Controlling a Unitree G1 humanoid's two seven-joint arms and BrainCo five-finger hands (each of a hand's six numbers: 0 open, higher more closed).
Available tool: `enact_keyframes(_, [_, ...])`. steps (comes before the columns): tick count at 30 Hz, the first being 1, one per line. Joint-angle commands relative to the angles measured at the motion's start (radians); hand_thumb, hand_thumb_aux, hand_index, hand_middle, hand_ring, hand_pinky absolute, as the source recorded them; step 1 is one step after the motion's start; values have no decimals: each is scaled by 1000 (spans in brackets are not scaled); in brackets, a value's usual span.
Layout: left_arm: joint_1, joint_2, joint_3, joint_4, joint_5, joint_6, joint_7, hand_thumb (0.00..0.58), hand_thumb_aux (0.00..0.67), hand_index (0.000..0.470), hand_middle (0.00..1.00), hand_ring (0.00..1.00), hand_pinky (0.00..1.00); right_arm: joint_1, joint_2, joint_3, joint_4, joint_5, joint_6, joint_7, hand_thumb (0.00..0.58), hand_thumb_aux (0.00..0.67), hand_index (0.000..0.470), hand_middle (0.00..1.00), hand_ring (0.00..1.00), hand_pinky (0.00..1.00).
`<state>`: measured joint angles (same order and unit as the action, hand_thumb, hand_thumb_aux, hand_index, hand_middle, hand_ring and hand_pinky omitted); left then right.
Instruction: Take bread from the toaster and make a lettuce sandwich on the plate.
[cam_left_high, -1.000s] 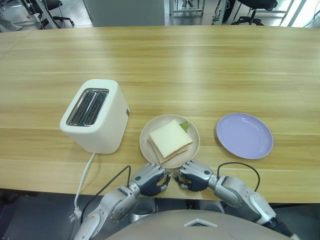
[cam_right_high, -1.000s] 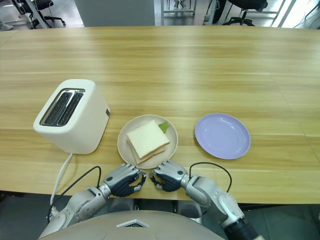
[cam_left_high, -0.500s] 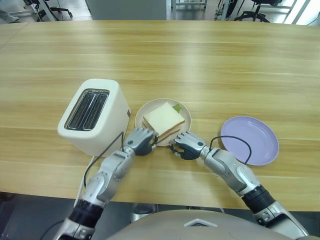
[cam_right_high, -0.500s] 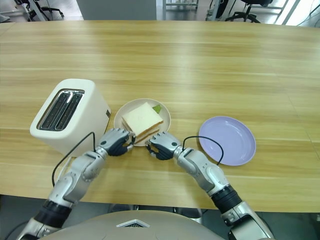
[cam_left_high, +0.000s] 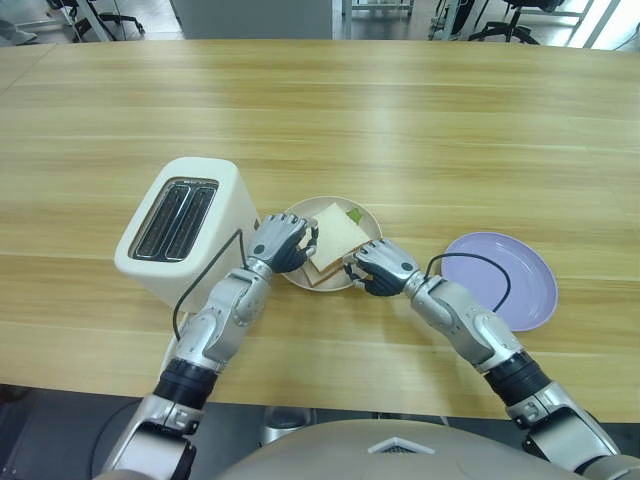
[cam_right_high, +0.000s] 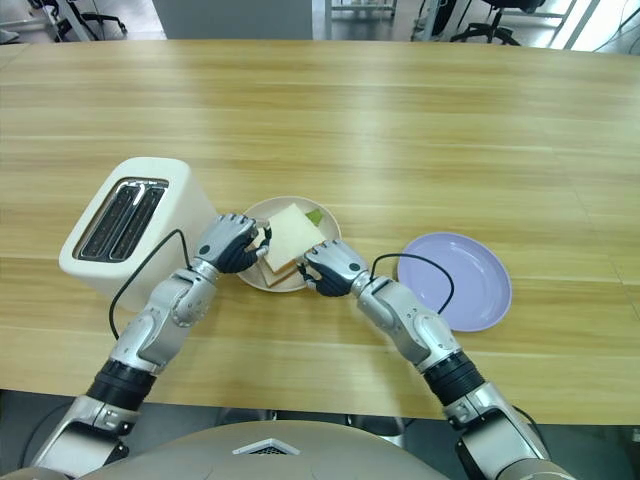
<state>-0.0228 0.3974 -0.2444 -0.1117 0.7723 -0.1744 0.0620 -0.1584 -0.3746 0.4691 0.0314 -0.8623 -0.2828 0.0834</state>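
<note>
Sandwich (cam_left_high: 333, 228) sits on the plate (cam_left_high: 372, 226) at centre frame. My left hand (cam_left_high: 281, 243) and right hand (cam_left_high: 380, 268) flank it, fingers curled, apparently gripping nothing. I judge they're there to square the slices.

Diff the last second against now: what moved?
Both hands advanced from the near edge of the table to the beige plate: left hand now at its left rim, right hand at its near-right rim, fingers curled as before, nothing lifted. The sandwich and its plate slid farther away; the toaster and purple plate stayed put; the camera shifted.
</note>
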Motion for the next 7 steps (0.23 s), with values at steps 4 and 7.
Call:
enact_keyframes(4, [277,-23,154,-399,-141,-18,-3,575,607,417,1000,1000,1000,99,0,-154,-250,251,23,56,580,670,460,1000,1000,1000])
enact_keyframes(7, [393,-57,218,-506,-250,-45,1,561,549,377,1000,1000,1000,148,20,-208,-326,389,27,75,580,670,460,1000,1000,1000])
